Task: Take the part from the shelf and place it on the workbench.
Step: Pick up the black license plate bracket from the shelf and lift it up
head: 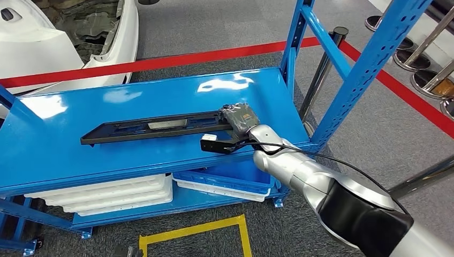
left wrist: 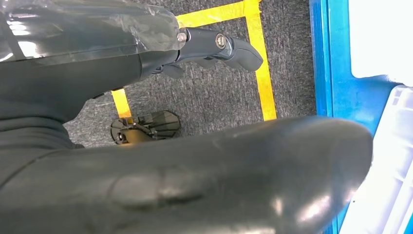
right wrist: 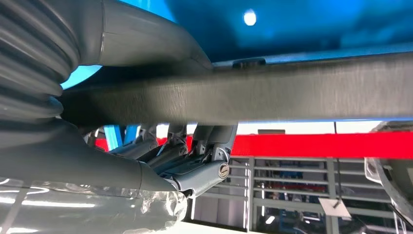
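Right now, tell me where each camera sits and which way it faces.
Head: high up, looking down at the blue shelf; right arm reaches in, right hand on the part.
Left wrist: behind the left hand, facing the floor.
Right wrist: behind the right hand, by the part.
Shared: part, shelf.

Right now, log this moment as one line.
stage: grasping | right hand: grips long black plastic part at its end | part: on blue metal shelf | left hand: empty

The shelf [head: 134, 107] is seen from above by the head view, closely from just above by the right wrist view, while the floor [left wrist: 214, 92] is faced by the left.
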Robot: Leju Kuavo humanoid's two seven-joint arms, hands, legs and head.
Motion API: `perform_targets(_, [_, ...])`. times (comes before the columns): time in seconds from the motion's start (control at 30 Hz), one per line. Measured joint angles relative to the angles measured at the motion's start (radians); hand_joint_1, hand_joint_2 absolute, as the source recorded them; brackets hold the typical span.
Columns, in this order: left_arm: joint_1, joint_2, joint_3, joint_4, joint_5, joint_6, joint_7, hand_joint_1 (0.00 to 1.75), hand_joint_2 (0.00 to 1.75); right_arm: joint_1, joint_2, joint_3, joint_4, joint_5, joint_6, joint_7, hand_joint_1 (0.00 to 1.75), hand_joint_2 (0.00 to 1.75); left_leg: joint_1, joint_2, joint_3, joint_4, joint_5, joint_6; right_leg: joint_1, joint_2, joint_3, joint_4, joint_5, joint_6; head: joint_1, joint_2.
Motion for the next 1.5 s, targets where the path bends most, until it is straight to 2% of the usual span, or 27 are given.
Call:
perform_targets(0.23, [0.0,0.0,0.0,-0.003,0.0,0.0,0.0,0.0,0.0,-0.008,0.002,0.0,0.0,0.0,0.0,-0.002,1.64,1.75,0.0,0.0,0.003,0.0,0.0,0.0,0.0,0.0,0.003,0.0,0.0,0.0,0.0,0.0])
perform_targets(0.43, [0.0,0.0,0.0,-0.003,0.0,-0.003,-0.003,0.0,0.0,-0.011,0.005,0.0,0.0,0.001,-0.001,-0.005,1.66,1.75,0.0,0.0,0.004,0.0,0.0,0.0,0.0,0.0,0.004,0.0,0.0,0.0,0.0,0.0])
perform_targets(0.6, [0.0,0.0,0.0,-0.003,0.0,-0.007,-0.003,0.0,0.0,-0.013,0.006,0.0,0.0,0.001,-0.002,-0.012,1.75,1.75,0.0,0.0,0.004,0.0,0.0,0.0,0.0,0.0,0.004,0.0,0.0,0.0,0.0,0.0])
perform_targets(0.83, [0.0,0.0,0.0,-0.003,0.0,-0.008,-0.005,0.0,0.0,-0.014,0.006,0.001,-0.01,0.027,-0.006,-0.013,1.75,1.75,0.0,0.0,0.005,0.0,0.0,0.0,0.0,0.0,0.004,0.0,0.0,0.0,0.0,0.0])
perform_targets(1.07, [0.001,0.0,0.0,-0.003,0.0,-0.011,-0.004,0.0,0.0,-0.005,-0.023,0.001,-0.088,0.11,-0.017,0.055,1.75,1.75,0.0,0.0,0.005,0.0,0.0,0.0,0.0,0.0,0.004,0.0,0.0,0.0,0.0,0.0])
perform_targets(1.33, [0.006,0.0,0.0,-0.003,0.008,-0.006,-0.004,0.0,0.0,0.011,-0.084,-0.008,-0.277,0.379,-0.022,0.196,1.75,1.75,0.0,0.001,0.004,0.0,0.0,0.0,0.0,0.001,0.003,0.0,0.0,0.0,0.0,0.0])
perform_targets(1.5, [0.006,0.0,0.0,-0.003,0.008,-0.004,-0.004,0.0,0.0,0.02,-0.109,-0.019,-0.376,0.418,-0.019,0.219,1.75,1.75,0.0,0.001,0.004,0.0,0.0,0.0,0.0,0.001,0.003,0.0,0.0,0.0,0.0,0.0])
